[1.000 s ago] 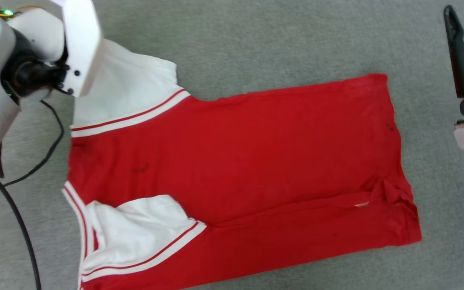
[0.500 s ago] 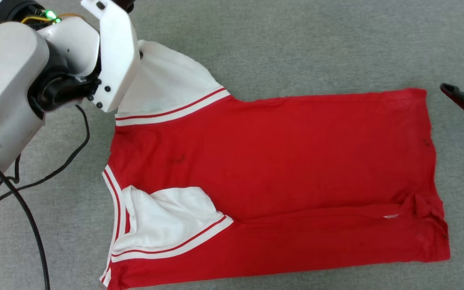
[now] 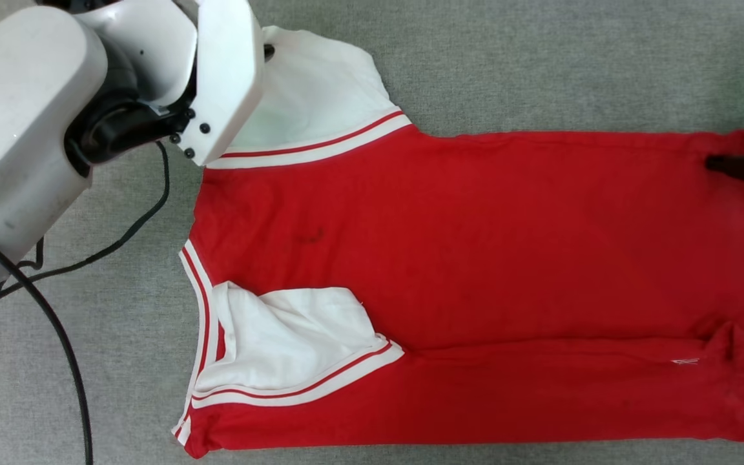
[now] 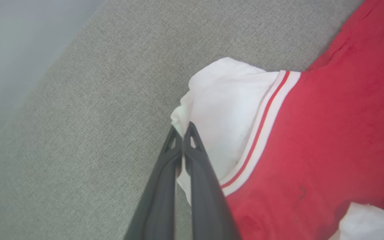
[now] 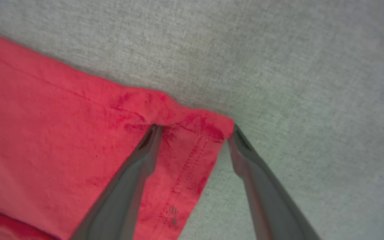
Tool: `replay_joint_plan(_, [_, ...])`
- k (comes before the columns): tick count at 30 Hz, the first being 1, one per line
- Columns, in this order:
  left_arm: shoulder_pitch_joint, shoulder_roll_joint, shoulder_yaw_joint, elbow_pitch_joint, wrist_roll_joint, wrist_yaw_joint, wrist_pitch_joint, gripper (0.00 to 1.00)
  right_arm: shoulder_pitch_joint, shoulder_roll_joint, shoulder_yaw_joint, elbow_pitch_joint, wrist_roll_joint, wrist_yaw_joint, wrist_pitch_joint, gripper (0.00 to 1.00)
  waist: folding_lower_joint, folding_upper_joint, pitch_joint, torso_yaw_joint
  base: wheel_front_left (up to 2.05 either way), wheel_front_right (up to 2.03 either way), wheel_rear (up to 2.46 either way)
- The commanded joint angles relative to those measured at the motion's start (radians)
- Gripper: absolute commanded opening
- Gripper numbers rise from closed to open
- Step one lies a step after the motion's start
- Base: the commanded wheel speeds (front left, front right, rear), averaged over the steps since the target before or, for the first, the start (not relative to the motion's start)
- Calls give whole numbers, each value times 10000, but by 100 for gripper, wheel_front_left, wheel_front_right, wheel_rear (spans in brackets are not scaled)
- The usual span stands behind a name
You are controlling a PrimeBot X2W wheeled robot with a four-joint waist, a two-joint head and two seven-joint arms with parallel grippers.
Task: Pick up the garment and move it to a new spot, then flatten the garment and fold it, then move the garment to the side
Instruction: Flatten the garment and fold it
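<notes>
The garment (image 3: 475, 245), a red shirt with white striped-trim sleeves, lies spread on the grey surface, collar end to the left. Its near sleeve (image 3: 288, 336) is folded onto the body. My left gripper (image 4: 182, 128) is shut on the edge of the far white sleeve (image 4: 225, 110), which is pulled slightly up; in the head view my pale left wrist (image 3: 223, 77) covers the grip. My right gripper (image 5: 195, 128) stands open over the far hem corner (image 5: 178, 156), one finger (image 5: 145, 150) on the red cloth, the other just off its edge. In the head view a dark right finger (image 3: 733, 166) rests on that corner.
A black cable (image 3: 55, 323) loops over the grey fabric surface (image 3: 540, 64) at the left, beside my left arm. In the left wrist view the surface ends at a pale edge (image 4: 18, 40) at the upper left. The hem's near right corner (image 3: 733, 349) is rumpled.
The head camera has shifted, so the garment sits further right in view. My right gripper has come down from beside the garment onto its far hem corner. The left gripper stays shut on the sleeve.
</notes>
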Motion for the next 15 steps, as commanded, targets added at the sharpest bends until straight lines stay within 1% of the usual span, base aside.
replay_joint_plan(1, [-146, -66, -75, -53, 29, 1, -62, 0, 79, 220, 261, 140, -76, -4, -42, 100, 0, 0, 178, 115, 0, 0, 0])
replay_joint_plan(5, [-288, -115, -205, -48, 15, 0, -158, 0, 747, 270, 1134, 178, 66, -1, 24, 100, 0, 0, 295, 171, 0, 0, 0])
replay_joint_plan(6, [-296, -124, -248, -39, -1, 0, -192, 0, 823, 265, 1234, 153, 136, 1, -100, 5, 0, 0, 302, 167, 0, 0, 0])
replay_joint_plan(7, [-275, -115, -301, -12, -16, 0, -222, 0, 856, 261, 1284, 156, 194, 10, -256, 0, 0, 0, 284, 148, 0, 0, 0])
replay_joint_plan(10, [-224, -24, -407, 106, -67, 0, -347, 0, 739, 84, 1311, 233, 276, 8, -634, 0, 0, 0, 81, 67, 0, 0, 0])
replay_joint_plan(15, [31, 76, -554, 274, -206, 0, -704, 0, 262, -194, 1273, 6, 485, -1, -1490, 0, 0, 0, -568, -92, 0, 0, 0])
